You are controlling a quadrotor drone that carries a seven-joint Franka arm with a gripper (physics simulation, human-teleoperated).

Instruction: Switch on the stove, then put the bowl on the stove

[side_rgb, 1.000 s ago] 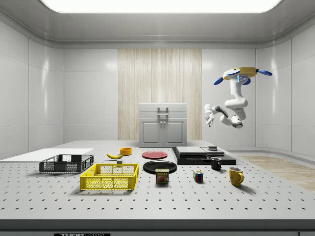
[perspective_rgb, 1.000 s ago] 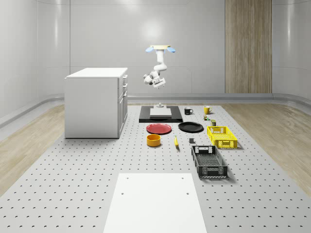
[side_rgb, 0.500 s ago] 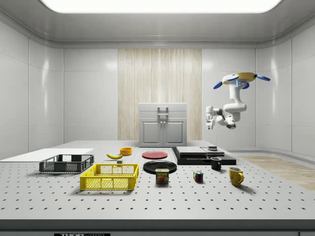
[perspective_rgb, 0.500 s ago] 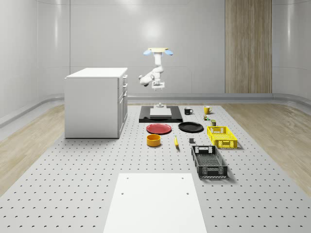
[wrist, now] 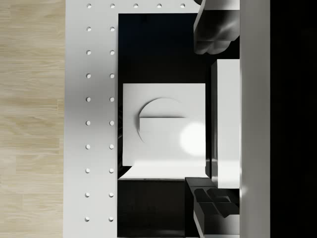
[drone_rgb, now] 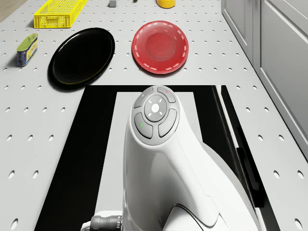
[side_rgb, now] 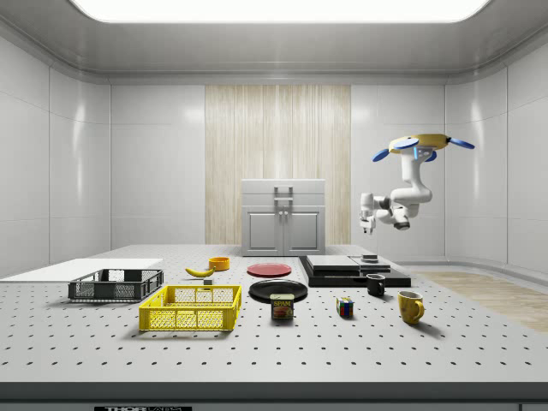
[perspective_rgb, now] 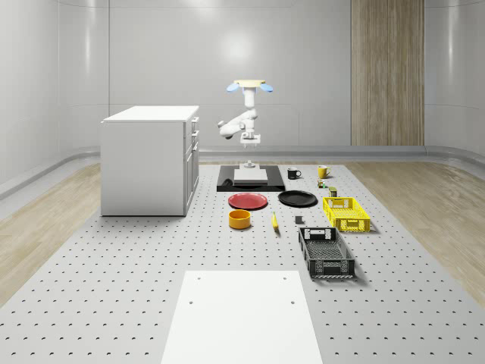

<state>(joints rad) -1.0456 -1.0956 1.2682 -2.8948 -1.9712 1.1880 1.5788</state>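
The white cabinet (perspective_rgb: pixel 150 159) stands on the perforated table (perspective_rgb: pixel 114 273), well apart from the stove (perspective_rgb: pixel 251 178), which is a black slab with a pale plate on top and lies toward the table's far end. The drone (perspective_rgb: pixel 248 85) hovers high above the stove's far edge, its white arm (side_rgb: pixel 402 199) folded down and forward so that the gripper (side_rgb: pixel 367 224) hangs in the air over the stove's knob block (wrist: pixel 163 130) (a white square with a round dial), pointing straight down at it and not touching. The fingers (wrist: pixel 213 29) stand apart, with nothing between them. Just in front of the stove lie a red plate (perspective_rgb: pixel 248 201) and a black plate (perspective_rgb: pixel 297 199). The bowl (perspective_rgb: pixel 239 219), orange-yellow, sits on the table beyond the red plate from the stove, with a banana (perspective_rgb: pixel 274 221) beside it.
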